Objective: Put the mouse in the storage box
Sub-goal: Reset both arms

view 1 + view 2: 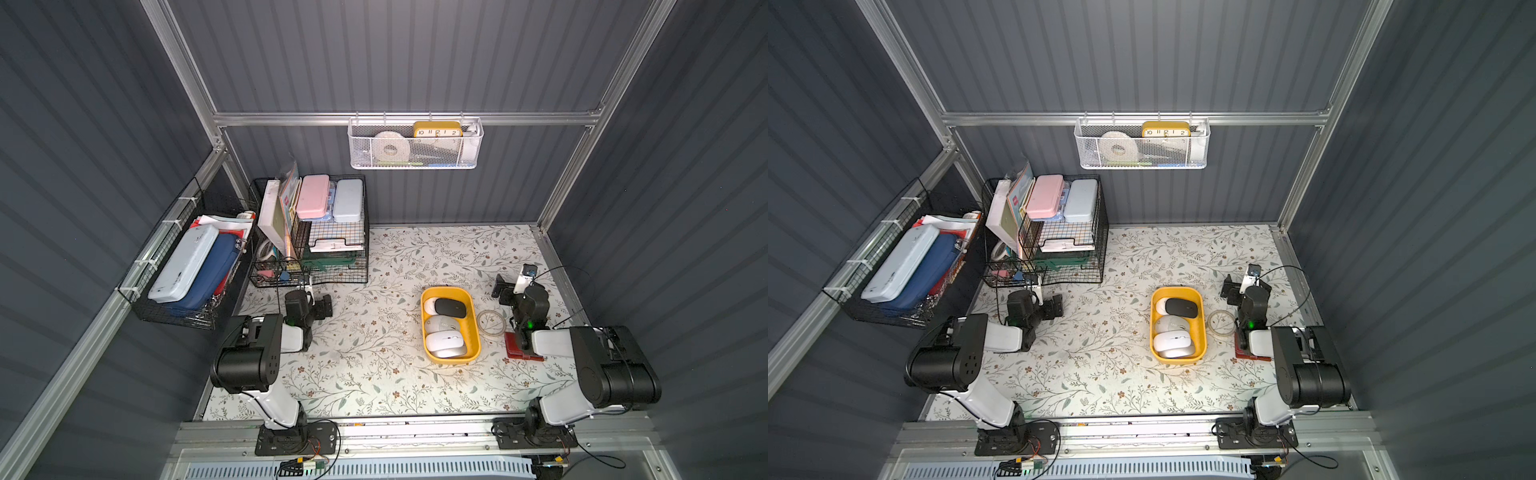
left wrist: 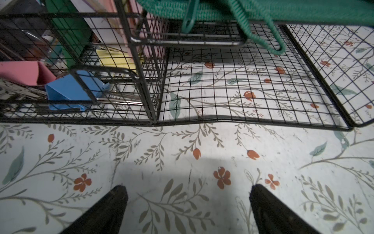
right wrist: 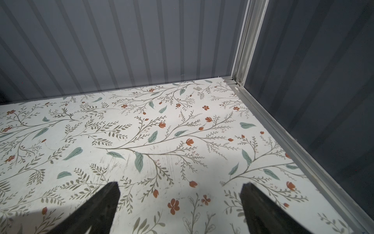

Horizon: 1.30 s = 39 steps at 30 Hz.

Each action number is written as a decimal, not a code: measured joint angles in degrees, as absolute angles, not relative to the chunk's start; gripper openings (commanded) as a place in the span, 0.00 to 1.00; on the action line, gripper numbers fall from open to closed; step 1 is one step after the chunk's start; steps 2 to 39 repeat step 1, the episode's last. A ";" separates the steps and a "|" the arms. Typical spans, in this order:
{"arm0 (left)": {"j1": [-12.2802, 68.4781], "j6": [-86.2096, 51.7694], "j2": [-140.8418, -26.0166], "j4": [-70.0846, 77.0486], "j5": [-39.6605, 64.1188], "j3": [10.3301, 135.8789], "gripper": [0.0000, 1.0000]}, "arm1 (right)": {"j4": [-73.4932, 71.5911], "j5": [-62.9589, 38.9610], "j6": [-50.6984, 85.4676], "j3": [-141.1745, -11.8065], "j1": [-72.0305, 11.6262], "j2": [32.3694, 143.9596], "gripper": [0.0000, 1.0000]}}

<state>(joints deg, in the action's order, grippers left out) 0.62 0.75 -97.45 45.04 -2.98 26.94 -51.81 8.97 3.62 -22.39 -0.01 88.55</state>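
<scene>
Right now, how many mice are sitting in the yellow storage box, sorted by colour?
Black mouse: 1
White mice: 2
Pale grey mice: 2
Total: 5 in the storage box. They overlap, and the lowest grey one is partly hidden, so this is my best reading.

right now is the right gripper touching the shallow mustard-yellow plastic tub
Apart. In a top view, bare patterned tabletop shows between the right gripper and the shallow mustard-yellow plastic tub.
</scene>
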 measured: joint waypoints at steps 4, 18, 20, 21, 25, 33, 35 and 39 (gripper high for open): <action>0.62 0.75 -97.45 45.04 -2.98 26.94 0.99 | -51.77 8.97 3.62 -22.39 -0.01 88.55 0.99; 0.62 0.75 -97.45 45.04 -2.98 26.94 0.99 | -51.77 8.97 3.62 -22.39 -0.01 88.55 0.99; 0.62 0.75 -97.45 45.04 -2.98 26.94 0.99 | -51.77 8.97 3.62 -22.39 -0.01 88.55 0.99; 0.62 0.75 -97.45 45.04 -2.98 26.94 0.99 | -51.77 8.97 3.62 -22.39 -0.01 88.55 0.99; 0.62 0.75 -97.45 45.04 -2.98 26.94 0.99 | -51.77 8.97 3.62 -22.39 -0.01 88.55 0.99; 0.62 0.75 -97.45 45.04 -2.98 26.94 0.99 | -51.77 8.97 3.62 -22.39 -0.01 88.55 0.99; 0.62 0.75 -97.45 45.04 -2.98 26.94 0.99 | -51.77 8.97 3.62 -22.39 -0.01 88.55 0.99; 0.62 0.75 -97.45 45.04 -2.98 26.94 0.99 | -51.77 8.97 3.62 -22.39 -0.01 88.55 0.99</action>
